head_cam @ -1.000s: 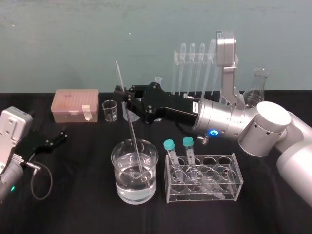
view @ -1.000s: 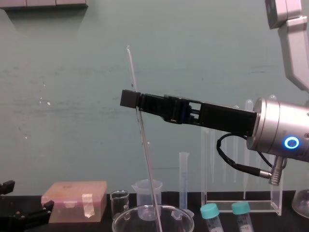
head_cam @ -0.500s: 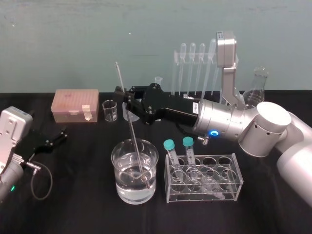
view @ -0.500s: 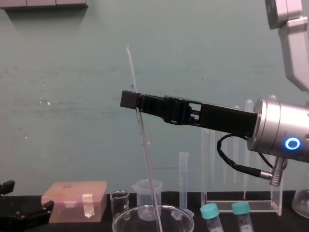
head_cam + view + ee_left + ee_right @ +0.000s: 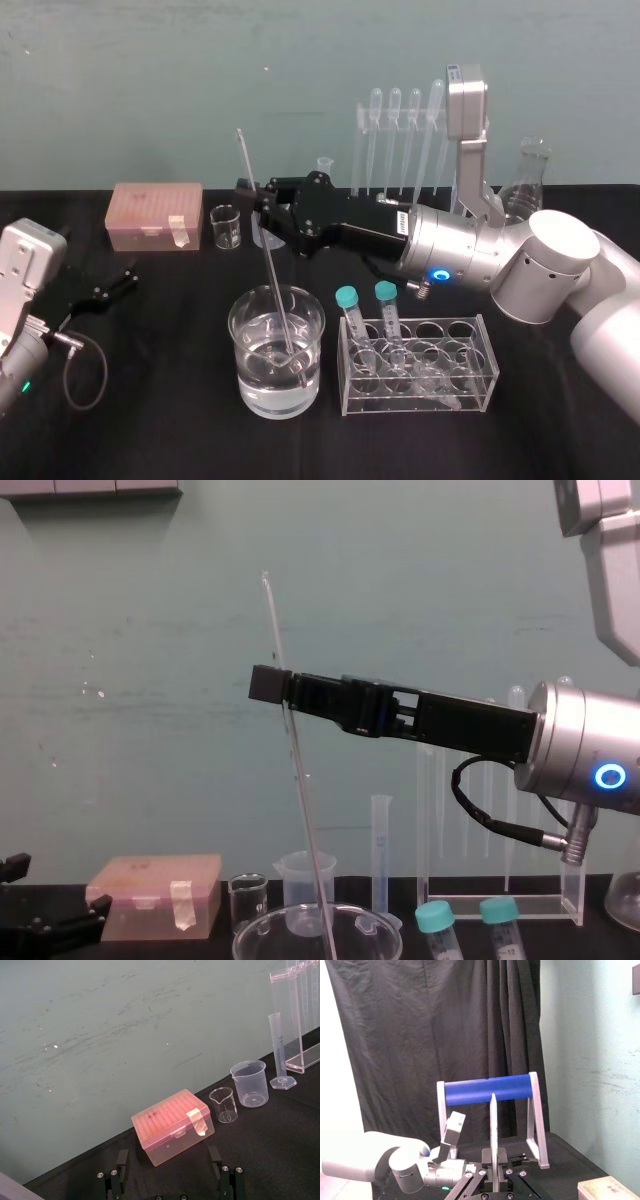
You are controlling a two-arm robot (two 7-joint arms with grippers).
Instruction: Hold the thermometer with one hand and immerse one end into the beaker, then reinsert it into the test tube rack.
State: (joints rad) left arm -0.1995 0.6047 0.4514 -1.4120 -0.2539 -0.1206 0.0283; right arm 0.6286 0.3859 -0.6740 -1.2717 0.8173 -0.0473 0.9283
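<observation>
The thermometer [image 5: 264, 240], a long thin glass rod, stands tilted with its lower end inside the wide glass beaker [image 5: 240, 315], which holds water. My right gripper [image 5: 262, 207] is shut on the rod's upper half, well above the beaker's rim. The chest view shows the same grip [image 5: 283, 687] on the thermometer [image 5: 303, 800], and the beaker's rim [image 5: 250, 935] at the bottom. In the right wrist view the rod [image 5: 492, 1125] rises from between the fingers. The tall acrylic test tube rack [image 5: 362, 150] stands at the back with pipettes in it. My left gripper [image 5: 170, 1185] rests open at the left.
A pink tip box [image 5: 156, 214], a tiny glass beaker [image 5: 226, 227], a plastic beaker [image 5: 303, 880] and a graduated cylinder [image 5: 381, 850] line the back. A low rack [image 5: 418, 368] with two teal-capped tubes stands right of the beaker. A conical flask [image 5: 527, 178] is at the back right.
The thermometer and my right gripper hold the same place. My left arm has stayed still at the left edge.
</observation>
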